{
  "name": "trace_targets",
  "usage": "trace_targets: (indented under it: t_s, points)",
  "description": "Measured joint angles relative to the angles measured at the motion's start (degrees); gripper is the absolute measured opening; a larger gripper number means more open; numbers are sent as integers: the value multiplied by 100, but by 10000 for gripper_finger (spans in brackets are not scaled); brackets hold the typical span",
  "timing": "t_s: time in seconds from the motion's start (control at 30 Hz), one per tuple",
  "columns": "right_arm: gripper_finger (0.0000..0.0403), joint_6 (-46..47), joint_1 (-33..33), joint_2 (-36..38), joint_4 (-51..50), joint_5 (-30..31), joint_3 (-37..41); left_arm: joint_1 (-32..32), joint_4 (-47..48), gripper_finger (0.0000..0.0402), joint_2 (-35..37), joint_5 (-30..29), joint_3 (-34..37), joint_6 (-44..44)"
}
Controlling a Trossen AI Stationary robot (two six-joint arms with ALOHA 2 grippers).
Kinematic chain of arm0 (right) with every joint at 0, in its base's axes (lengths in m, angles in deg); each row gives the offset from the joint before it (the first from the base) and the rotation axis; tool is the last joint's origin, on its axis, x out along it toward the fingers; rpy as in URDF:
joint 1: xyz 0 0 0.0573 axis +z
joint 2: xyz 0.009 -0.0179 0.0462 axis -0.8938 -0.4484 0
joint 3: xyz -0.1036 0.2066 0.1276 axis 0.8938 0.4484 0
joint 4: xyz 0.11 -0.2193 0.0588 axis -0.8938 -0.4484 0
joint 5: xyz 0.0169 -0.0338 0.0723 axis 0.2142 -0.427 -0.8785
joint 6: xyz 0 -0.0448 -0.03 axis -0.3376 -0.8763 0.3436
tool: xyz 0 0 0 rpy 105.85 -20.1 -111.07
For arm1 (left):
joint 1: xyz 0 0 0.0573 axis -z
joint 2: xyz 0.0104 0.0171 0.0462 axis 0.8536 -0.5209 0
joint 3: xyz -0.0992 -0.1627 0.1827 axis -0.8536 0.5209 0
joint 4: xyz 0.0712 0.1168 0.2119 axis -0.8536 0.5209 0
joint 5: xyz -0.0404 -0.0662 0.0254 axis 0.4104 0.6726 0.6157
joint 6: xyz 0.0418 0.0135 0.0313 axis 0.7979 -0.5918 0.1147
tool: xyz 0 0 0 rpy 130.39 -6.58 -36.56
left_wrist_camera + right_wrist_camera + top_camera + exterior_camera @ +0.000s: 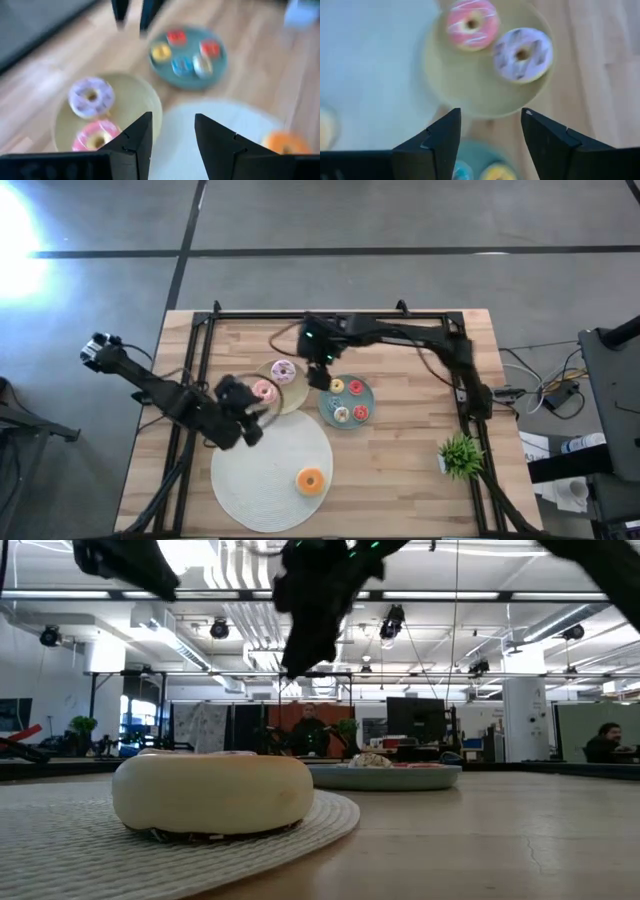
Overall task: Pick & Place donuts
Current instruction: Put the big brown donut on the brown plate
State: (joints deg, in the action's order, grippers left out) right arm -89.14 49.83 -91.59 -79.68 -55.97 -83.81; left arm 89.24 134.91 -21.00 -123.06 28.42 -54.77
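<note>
A pink-frosted donut (263, 391) and a lavender-frosted donut (283, 371) lie on the cream plate (291, 400). Several tiny donuts (356, 387) sit on the teal plate (330, 410). An orange-tan donut (311, 480) rests flat on the white round mat (250, 480). My left gripper (250, 418) hovers open at the mat's far-left rim, beside the pink donut (95, 137). My right gripper (320, 376) hangs open between the two plates, with the pink donut (472, 23) and the lavender donut (522, 54) ahead of its fingers. Both grippers are empty.
A small green plant (460, 452) stands near the table's right near corner. A black frame rail (330, 314) runs along the far edge, with further rails down both sides. Bare wood lies right of the teal plate. In the low view, the mat's donut (213, 790) stands in front of the teal plate (385, 776).
</note>
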Motion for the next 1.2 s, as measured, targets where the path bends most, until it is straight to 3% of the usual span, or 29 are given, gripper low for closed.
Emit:
trace_targets:
  t_s: [0.23, 0.37, 0.57, 0.73, 0.9, 1.2]
  points:
    - [183, 753, 520, 2334, 1003, 822, 2808, 126, -1036, 122, -1344, 1434, 123, 1266]
    - [184, 1361, 907, 3441, 1119, 1297, 4012, 321, -1838, 122, -2247, 1550, -183, 2056]
    - [185, 2477, 1513, 4711, 1146, 1647, 5237, 505, -1989, 122, -3493, 1752, -1170, 2476]
    - [185, 3111, 2019, 5488, 1205, 2157, 5895, 538, -1808, 122, -4450, 1850, -2211, 2916]
    - [185, 3482, 2353, 5910, 1227, 2278, 6165, 538, -1018, 122, -5142, 2004, -3151, 2687]
    - [185, 3539, 2569, 5945, 1278, 2566, 6227, 538, -792, 122, -5469, 2516, -3330, 1828]
